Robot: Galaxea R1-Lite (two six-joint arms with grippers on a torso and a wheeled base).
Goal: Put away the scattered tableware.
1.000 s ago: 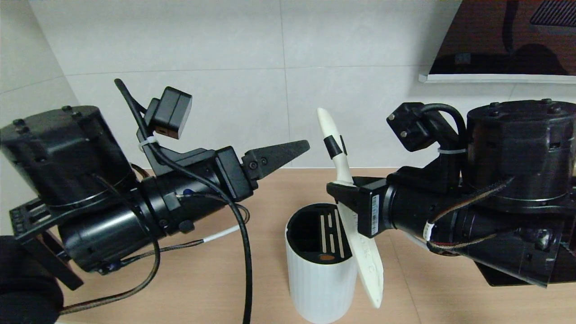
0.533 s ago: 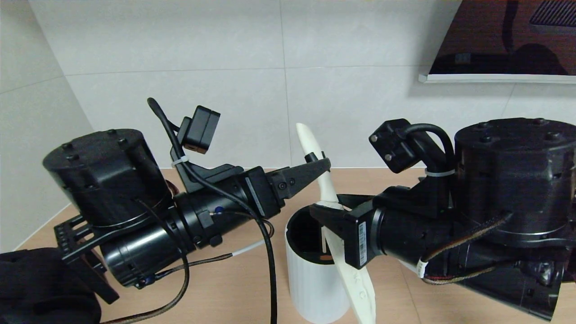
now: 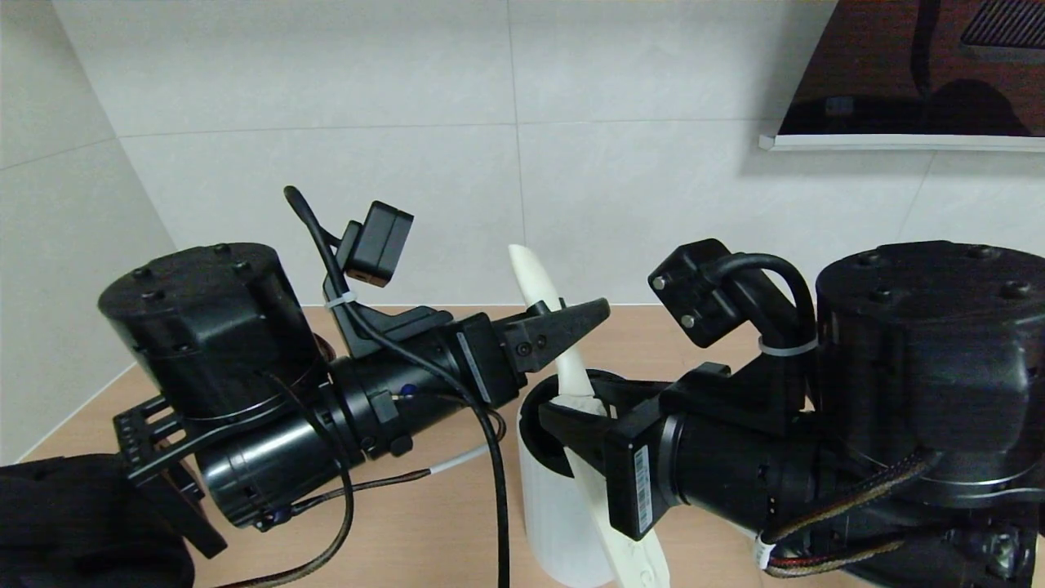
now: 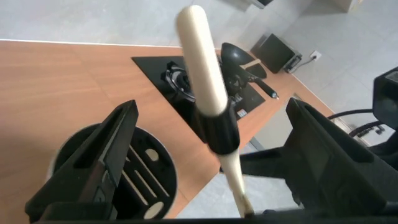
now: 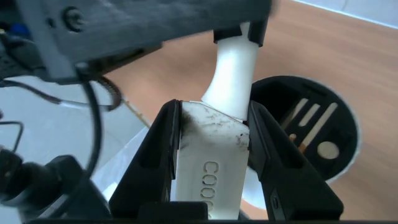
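Lowered since a second ago, the white knife (image 3: pixel 540 290) stands tilted at the holder's (image 3: pixel 547 506) rim, not yet inside. The right end effector (image 5: pixel 214 155) is clamped on its blade; the left end effector (image 4: pixel 211 155) straddles its handle, jaws apart. Stowing remains.

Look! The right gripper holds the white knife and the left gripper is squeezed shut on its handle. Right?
No. The left gripper is open: the left wrist view shows its fingers apart, either side of the handle. The right gripper does hold the white knife.
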